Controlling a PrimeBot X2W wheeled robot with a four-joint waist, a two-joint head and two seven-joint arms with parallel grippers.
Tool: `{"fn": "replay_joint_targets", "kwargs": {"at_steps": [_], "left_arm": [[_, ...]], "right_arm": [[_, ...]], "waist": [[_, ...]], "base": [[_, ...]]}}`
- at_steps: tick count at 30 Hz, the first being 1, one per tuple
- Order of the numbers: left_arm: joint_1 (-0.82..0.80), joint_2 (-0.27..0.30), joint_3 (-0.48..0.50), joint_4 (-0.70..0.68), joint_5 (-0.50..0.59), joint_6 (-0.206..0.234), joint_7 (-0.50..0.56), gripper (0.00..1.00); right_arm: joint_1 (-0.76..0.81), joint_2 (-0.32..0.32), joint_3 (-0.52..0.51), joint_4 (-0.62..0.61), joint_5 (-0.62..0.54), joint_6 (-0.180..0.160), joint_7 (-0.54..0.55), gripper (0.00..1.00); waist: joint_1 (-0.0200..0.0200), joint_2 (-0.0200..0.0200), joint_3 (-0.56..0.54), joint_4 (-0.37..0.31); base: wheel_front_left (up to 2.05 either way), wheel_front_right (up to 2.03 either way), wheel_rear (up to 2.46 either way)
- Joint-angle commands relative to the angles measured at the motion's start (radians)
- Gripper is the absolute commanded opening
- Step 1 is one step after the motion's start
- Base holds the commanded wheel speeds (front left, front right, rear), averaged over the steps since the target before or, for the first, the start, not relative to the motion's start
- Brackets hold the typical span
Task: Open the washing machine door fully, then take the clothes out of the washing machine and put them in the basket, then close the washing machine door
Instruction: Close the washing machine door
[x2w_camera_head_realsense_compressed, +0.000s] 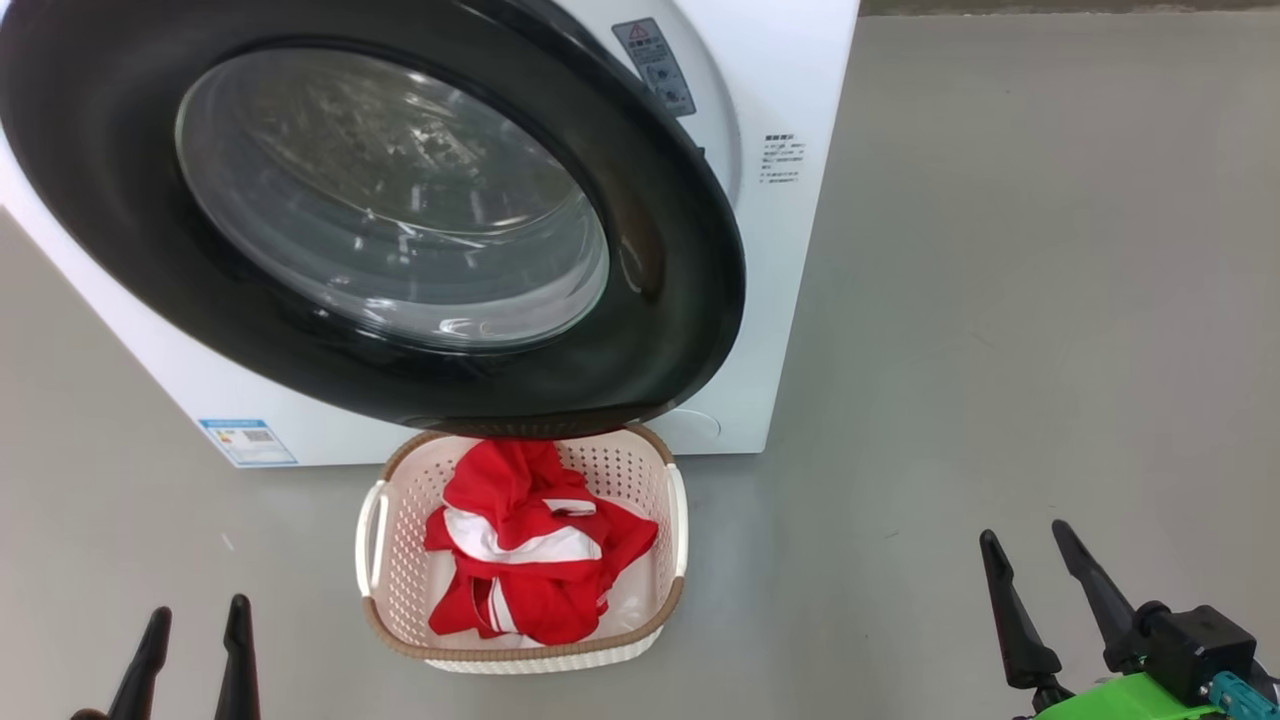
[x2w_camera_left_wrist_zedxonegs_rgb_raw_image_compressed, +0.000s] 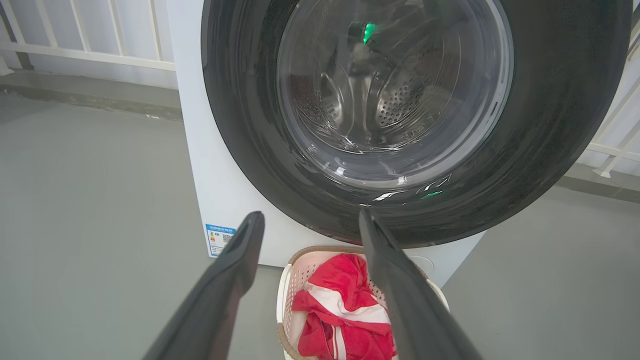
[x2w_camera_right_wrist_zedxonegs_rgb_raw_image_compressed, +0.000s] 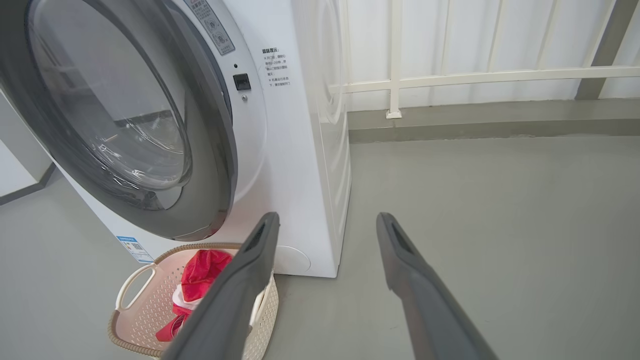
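The washing machine door (x2w_camera_head_realsense_compressed: 650, 250), black-rimmed with a bulging glass window, covers the opening of the white washing machine (x2w_camera_head_realsense_compressed: 790, 300). In the right wrist view the door (x2w_camera_right_wrist_zedxonegs_rgb_raw_image_compressed: 210, 150) stands slightly off the machine's front (x2w_camera_right_wrist_zedxonegs_rgb_raw_image_compressed: 300, 175) on its latch side. Below it on the floor sits the basket (x2w_camera_head_realsense_compressed: 520, 650) with the red and white clothes (x2w_camera_head_realsense_compressed: 530, 560) piled inside. My left gripper (x2w_camera_head_realsense_compressed: 197, 612) is open at the lower left, empty, short of the basket. My right gripper (x2w_camera_head_realsense_compressed: 1024, 535) is open and empty, to the right of the basket. Through the glass (x2w_camera_left_wrist_zedxonegs_rgb_raw_image_compressed: 390, 85) the steel drum shows.
Grey floor (x2w_camera_head_realsense_compressed: 1000, 300) spreads to the right of the machine. A white railing (x2w_camera_right_wrist_zedxonegs_rgb_raw_image_compressed: 450, 80) runs along the wall behind it. A blue label (x2w_camera_head_realsense_compressed: 247, 441) sits low on the machine's front. The basket's far end lies under the door's lower rim.
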Motion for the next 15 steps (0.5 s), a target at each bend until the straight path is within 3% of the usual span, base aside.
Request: {"fn": "replay_joint_targets", "kwargs": {"at_steps": [1, 2, 3, 4, 15], "left_arm": [[-0.013, 0.012, 0.031, -0.03, 0.017, -0.006, -0.012, 1.0], [-0.015, 0.011, 0.028, -0.031, 0.018, -0.006, -0.012, 1.0], [-0.016, 0.009, 0.027, -0.032, 0.018, -0.006, -0.012, 1.0], [-0.017, 0.007, 0.023, -0.034, 0.018, -0.006, -0.012, 1.0], [-0.053, -0.028, -0.026, -0.033, 0.01, -0.006, -0.012, 1.0]], "right_arm": [[-0.022, -0.011, 0.03, -0.027, 0.002, 0.005, -0.006, 0.85], [-0.027, -0.01, 0.034, -0.027, 0.003, 0.005, -0.006, 0.46], [-0.033, -0.009, 0.04, -0.027, 0.006, 0.005, -0.006, 0.18], [-0.04, -0.007, 0.046, -0.027, 0.009, 0.005, -0.006, 0.0], [-0.235, 0.021, 0.155, 0.014, 0.037, 0.005, -0.006, 0.0]], "waist": [[0.0, 0.0, 0.002, 0.008], [0.0, 0.0, 0.004, 0.012], [0.0, 0.0, 0.005, 0.015], [0.0, 0.0, 0.008, 0.02], [0.0, 0.0, 0.054, 0.083]], "base": [[0.0, 0.0, 0.0], [0.0, 0.0, 0.0], [0.0, 0.0, 0.0], [0.0, 0.0, 0.0], [0.0, 0.0, 0.0]]}}
